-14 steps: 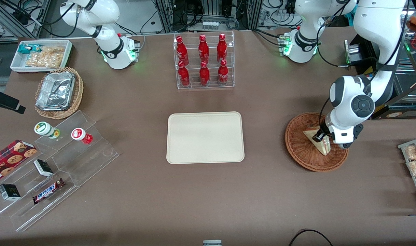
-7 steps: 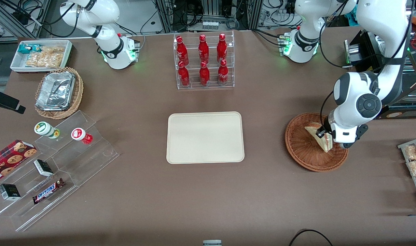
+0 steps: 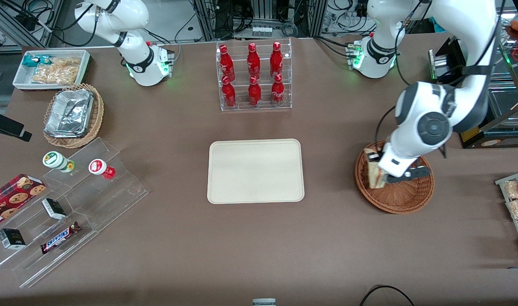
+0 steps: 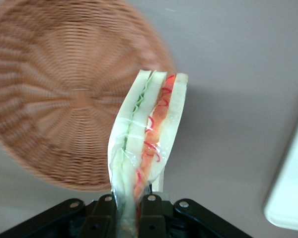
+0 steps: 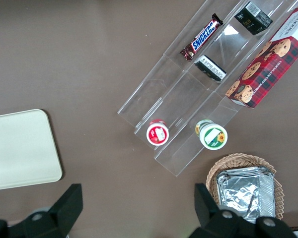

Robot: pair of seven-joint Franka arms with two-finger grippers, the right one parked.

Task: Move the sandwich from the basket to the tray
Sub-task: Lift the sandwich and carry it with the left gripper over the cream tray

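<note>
The gripper (image 3: pixel 376 168) is hanging over the basket (image 3: pixel 405 199), at the edge of it that faces the tray (image 3: pixel 255 171), and it is holding the sandwich (image 3: pixel 374 174) — the two fingers (image 4: pixel 105 210) are standing narrow, pressed on the two bread faces at one end of the wedge. In the wrist view the sandwich (image 4: pixel 146 148) is reaching away from the fingers with its long axis straight out from the jaws, and its cut edge with the green and red filling is turning toward the camera. The clear wrap is wrinkling a little where the fingers are pinching it, so I judge that the grip is on the soft part and could slip if the arm is swinging fast. The basket (image 4: pixel 64 94) is lying under the sandwich and apart from it, with nothing in its plain woven bowl, so the wedge is looking already lifted free and not resting on the wicker. The tray is lying well apart from the basket toward the parked arm's end of the table, at about the same nearness to the front camera — so the coming move is, in my judgement, a level carry sideways toward it, and then a lowering. A corner of the tray (image 4: pixel 290 198) is already showing in the wrist view, beside the sandwich, and its surface is bare.
</note>
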